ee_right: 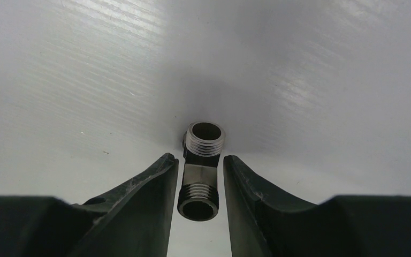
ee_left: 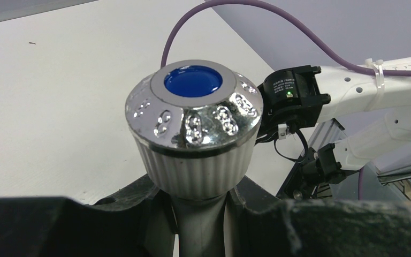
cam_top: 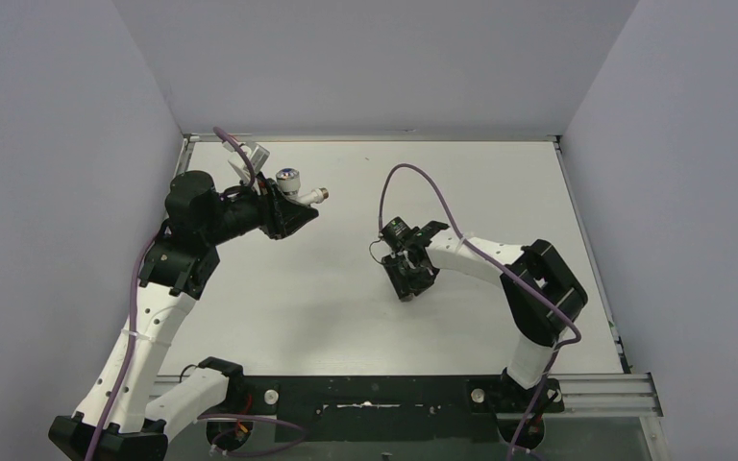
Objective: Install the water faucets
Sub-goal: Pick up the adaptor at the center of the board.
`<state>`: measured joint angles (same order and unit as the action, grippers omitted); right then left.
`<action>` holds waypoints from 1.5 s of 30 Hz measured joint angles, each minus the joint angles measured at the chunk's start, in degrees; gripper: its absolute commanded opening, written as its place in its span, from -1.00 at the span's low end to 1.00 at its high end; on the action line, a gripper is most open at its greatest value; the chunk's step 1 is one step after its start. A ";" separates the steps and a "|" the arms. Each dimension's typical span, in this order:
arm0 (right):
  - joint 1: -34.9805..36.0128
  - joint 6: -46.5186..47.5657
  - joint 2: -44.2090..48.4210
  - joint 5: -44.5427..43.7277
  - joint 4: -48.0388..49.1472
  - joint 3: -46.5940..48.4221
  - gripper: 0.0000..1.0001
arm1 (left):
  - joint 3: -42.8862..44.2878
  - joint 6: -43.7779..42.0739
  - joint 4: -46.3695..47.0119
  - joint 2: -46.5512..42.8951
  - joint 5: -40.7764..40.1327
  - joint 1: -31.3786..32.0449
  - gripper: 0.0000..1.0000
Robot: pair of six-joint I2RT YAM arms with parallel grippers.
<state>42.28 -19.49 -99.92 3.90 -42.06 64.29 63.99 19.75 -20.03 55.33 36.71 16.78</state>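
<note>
**Left wrist view: tap body (ee_left: 199,174) clamped; threaded fitting (ee_right: 199,174) sits between the right fingers**

Seen from the left wrist, the left gripper (ee_left: 200,214) is pressed together on the white stem of the tap body. Its 2 matte black fingers (ee_left: 112,214) rise on either side of the stem. Above them the body widens into a white collar with fine vertical ribs. On top sits a round chrome knob (ee_left: 192,120), mirror-bright, with oval dimples around its bevel and a glossy blue dot (ee_left: 192,81) set in a flat grey ring. A purple cable (ee_left: 299,29) arcs behind the knob toward the white right arm (ee_left: 374,85).

From the top external camera, the tap is held clear of the pale counter (cam_top: 346,322) at its far left, knob upward, with a short brass-coloured threaded end (cam_top: 323,195) pointing right.

The right gripper (ee_right: 199,184) is narrowly spread around the threaded fitting, a small grey metal piece with a smooth dark middle and cut threads at both hollow ends. The tapered black fingers (ee_right: 150,198) lie close to its flanks but do not yet pinch it. Its far end sits at or just above the counter's streaked white surface; which one cannot be told. Overhead, this gripper angles down at mid-counter, well apart from the tap.
</note>
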 measured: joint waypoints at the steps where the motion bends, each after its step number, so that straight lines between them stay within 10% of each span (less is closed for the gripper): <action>1: 0.02 0.00 -0.20 0.00 -0.02 0.00 -0.28 | 0.00 0.00 0.00 0.00 0.00 0.00 -1.00; 14: 0.00 0.59 -0.26 0.00 0.04 0.00 -0.52 | 0.00 0.00 0.00 0.00 -0.02 0.00 -1.00; 45: 0.00 0.74 -0.26 -0.02 -0.07 0.17 -0.27 | 0.00 0.00 0.02 0.28 -0.02 0.00 -1.00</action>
<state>42.28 -18.74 -100.18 3.88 -42.13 64.47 63.99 19.75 -20.01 55.61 36.69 16.78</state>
